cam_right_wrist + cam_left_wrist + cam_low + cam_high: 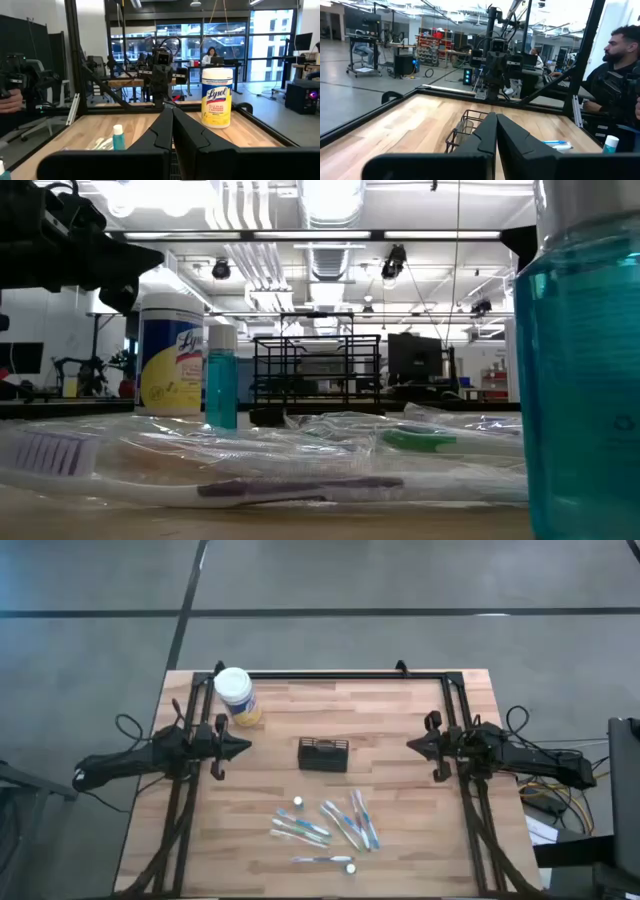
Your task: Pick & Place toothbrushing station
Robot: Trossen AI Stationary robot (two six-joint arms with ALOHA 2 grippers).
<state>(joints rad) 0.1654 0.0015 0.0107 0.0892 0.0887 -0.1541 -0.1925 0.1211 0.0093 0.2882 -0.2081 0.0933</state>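
Item: toothbrushing station point(323, 754); a small black openwork caddy, set upright near the middle of the tabletop point(400, 720), between the two arms; its long axis is laid across the tabletop, along the line that joins the two grippers, so that a short end is turned toward each arm.

Left gripper point(244, 747): held at the left edge of the tabletop, pointed inward at the caddy; fingers point(482, 137) clenched together with nothing between them; the caddy's wire frame point(465, 127) is seen directly ahead past the fingertips.

Right gripper point(412, 745): held at the right edge, pointed inward likewise; fingers point(187, 132) pressed shut and empty; the caddy itself is hidden behind them in the right wrist view.

Bearing: the caddy is judged to lie straight ahead of both grippers at about their level across the tabletop; the gap on the left is judged slightly the shorter, though the difference is small; an approach from either side would be met by a short end first, and the fingers would have to be parted beforehand.

Adjacent: wipes jar point(236, 696) behind the left gripper's line; toothbrushes point(335, 825) scattered on the near side, clear of both straight paths.
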